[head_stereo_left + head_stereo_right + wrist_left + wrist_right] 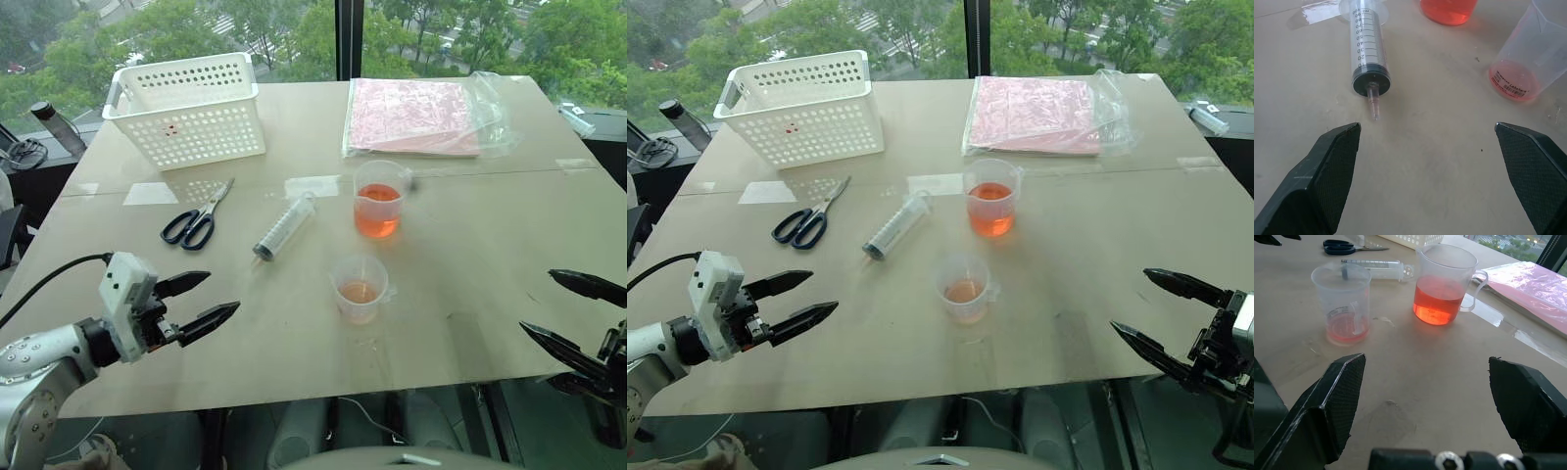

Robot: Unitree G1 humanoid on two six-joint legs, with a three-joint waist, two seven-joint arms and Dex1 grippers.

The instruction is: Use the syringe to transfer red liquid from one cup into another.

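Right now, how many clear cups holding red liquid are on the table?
2. The taller beaker stands near the table's middle, in front of the pink packet; the shorter cup stands nearer the robot, holding only a little liquid. None looks hidden.

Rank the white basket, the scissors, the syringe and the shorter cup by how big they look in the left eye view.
1. White basket
2. Syringe and scissors, about alike in length
3. Shorter cup, though it sits nearer the camera

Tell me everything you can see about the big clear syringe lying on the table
The large clear plastic syringe lies flat on the beige table, untouched. Its barrel carries black printed graduations, and a black plunger seal sits at the nozzle end. The short nozzle points toward the robot's left gripper. Black-handled scissors lie on one side, the taller beaker of red liquid on the other.
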